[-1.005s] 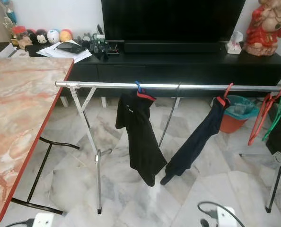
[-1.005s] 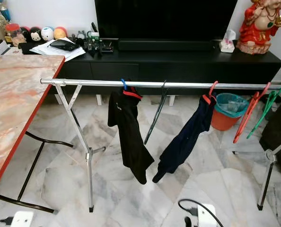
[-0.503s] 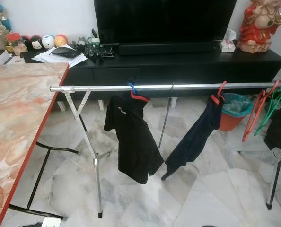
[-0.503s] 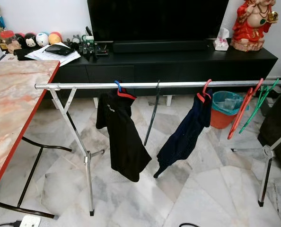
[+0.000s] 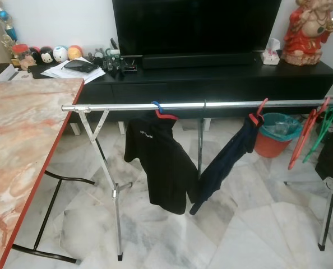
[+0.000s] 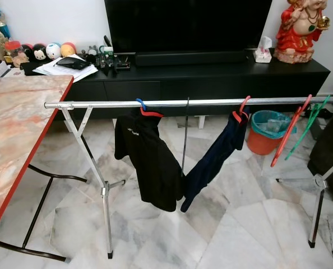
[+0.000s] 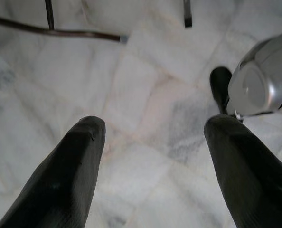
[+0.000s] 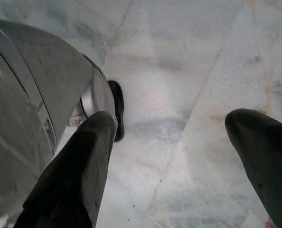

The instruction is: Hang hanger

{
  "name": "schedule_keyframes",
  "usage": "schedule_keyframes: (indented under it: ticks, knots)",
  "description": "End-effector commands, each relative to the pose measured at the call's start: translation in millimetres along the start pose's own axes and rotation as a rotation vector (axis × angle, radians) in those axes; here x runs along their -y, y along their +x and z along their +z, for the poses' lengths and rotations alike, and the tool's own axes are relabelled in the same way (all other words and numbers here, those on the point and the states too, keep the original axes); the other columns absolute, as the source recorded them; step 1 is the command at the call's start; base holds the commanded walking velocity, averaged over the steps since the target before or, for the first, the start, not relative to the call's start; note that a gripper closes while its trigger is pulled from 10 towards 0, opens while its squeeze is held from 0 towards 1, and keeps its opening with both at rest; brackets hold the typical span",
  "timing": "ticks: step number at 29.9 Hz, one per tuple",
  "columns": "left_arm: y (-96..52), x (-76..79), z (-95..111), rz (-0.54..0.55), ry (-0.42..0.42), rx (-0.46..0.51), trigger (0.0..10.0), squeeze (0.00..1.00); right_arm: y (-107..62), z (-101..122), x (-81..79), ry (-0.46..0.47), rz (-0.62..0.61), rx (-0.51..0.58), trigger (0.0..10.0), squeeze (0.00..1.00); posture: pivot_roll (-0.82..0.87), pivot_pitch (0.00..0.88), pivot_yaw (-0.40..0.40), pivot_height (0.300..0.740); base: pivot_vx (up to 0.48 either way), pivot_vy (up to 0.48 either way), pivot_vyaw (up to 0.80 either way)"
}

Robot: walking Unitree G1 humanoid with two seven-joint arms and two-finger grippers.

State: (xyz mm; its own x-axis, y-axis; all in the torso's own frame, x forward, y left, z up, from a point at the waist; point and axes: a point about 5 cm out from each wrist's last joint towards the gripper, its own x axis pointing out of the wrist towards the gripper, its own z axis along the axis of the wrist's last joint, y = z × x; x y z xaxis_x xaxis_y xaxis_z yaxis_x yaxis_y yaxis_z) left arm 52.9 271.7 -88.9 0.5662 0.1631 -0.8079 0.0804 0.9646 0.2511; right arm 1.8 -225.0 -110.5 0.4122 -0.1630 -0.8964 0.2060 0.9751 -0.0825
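Hangers [image 5: 305,139] hang on the rail [image 5: 200,104], far above both pincers, left [image 7: 150,137] and right [image 8: 179,142], spread empty floorward; lift one before reaching.

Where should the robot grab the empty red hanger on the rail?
Probably the red hanger by its long slanting arm, below the hook, coming from the front. That arm hangs bare under the rail, while the green hanger crowds its right side. Both grippers hang open over the floor.

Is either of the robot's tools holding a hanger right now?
No. The left tool and the right tool are both open over bare marble floor, with nothing between their fingers.
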Motion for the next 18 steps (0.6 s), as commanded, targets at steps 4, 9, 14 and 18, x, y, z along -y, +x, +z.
schedule_keyframes:
  ticks: [4,9,14,18]
  knots:
    - [-8.5,-5.6,-11.1,-0.003,0.017,-0.013,10.0,0.0,-7.8,-12.7,6.3,0.002,0.0,-0.015,10.0,0.0,-0.01,0.031,0.031,0.74,0.0,0.0,0.0]
    - [-14.2,-2.1,-19.5,-0.006,0.008,-0.022,10.0,0.0,-9.7,-15.7,6.7,0.003,0.003,-0.018,10.0,0.0,0.0,0.034,0.026,0.74,0.0,0.0,0.0]
    - [-18.8,0.7,-26.1,-0.01,0.006,-0.032,10.0,0.0,-10.3,-16.1,7.9,0.008,0.004,-0.015,10.0,0.0,0.0,0.039,0.025,0.74,0.0,0.0,0.0]
    - [-22.0,1.7,-30.2,-0.016,0.006,-0.038,10.0,0.0,-11.8,-18.0,10.1,0.013,0.002,-0.016,10.0,0.0,0.0,0.052,0.024,0.74,0.0,0.0,0.0]
